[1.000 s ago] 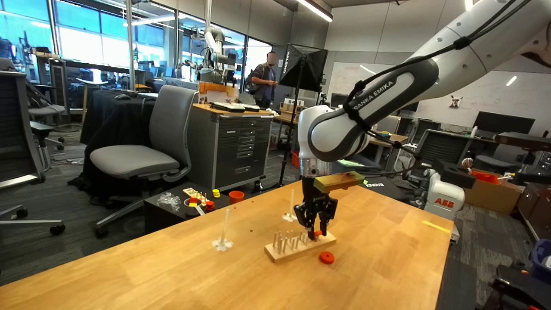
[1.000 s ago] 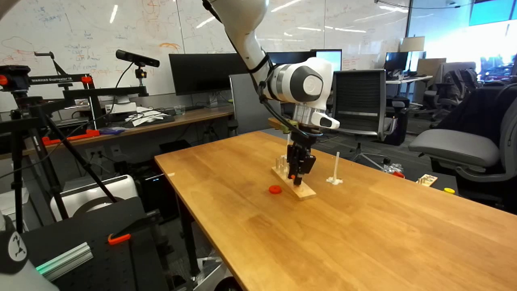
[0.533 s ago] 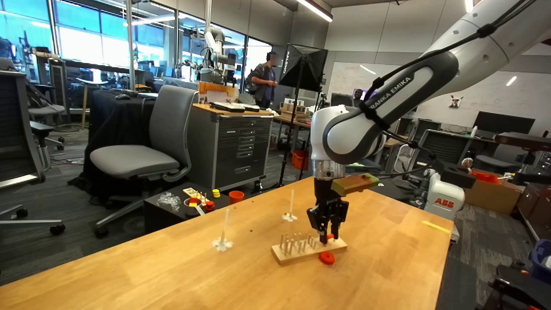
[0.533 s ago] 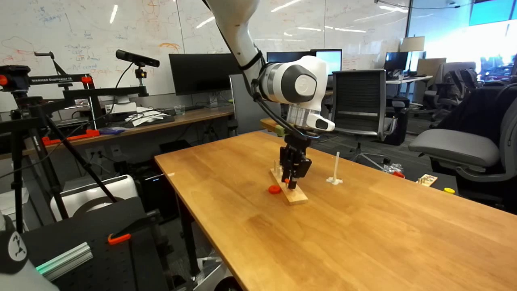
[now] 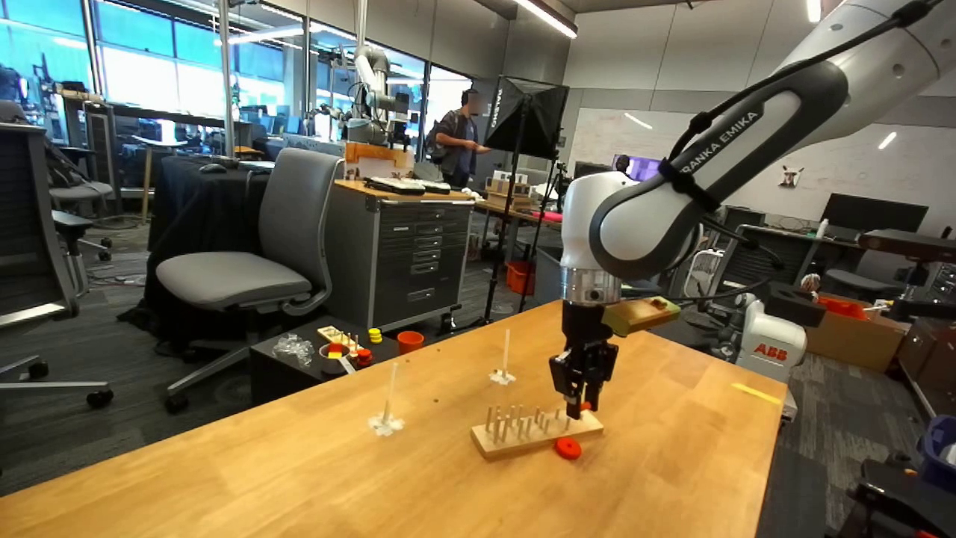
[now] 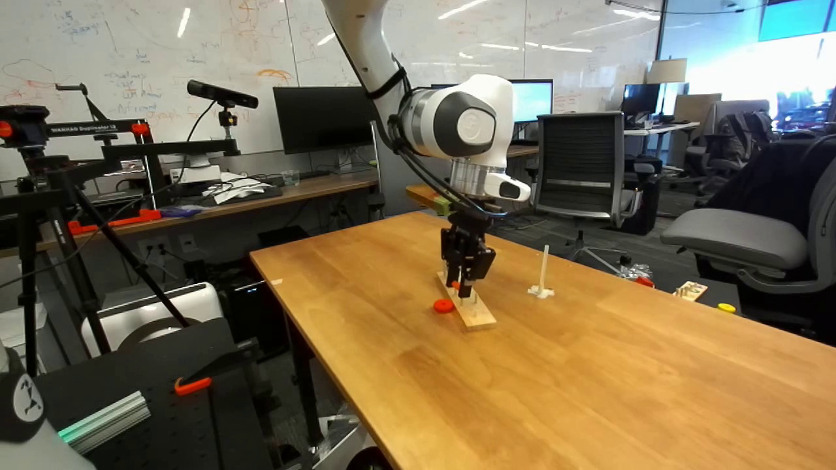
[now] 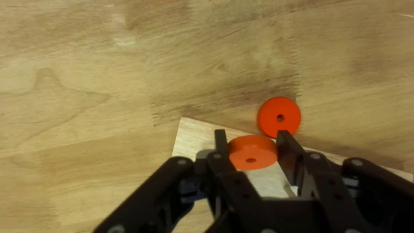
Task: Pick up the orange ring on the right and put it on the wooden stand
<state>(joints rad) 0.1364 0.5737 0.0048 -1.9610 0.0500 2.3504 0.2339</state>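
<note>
The end effector (image 7: 252,145) pinches an orange ring (image 7: 253,151) above the wooden peg stand (image 5: 541,437). A second orange ring (image 7: 272,117) lies flat on the desk (image 5: 299,471) just beside the stand.

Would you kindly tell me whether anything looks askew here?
Yes: the small orange-red ring held in the black tool looks tilted; its face appears foreshortened, unlike the round face of the matching orange-red ring lying flat beside the pale wooden pegged block.
</note>
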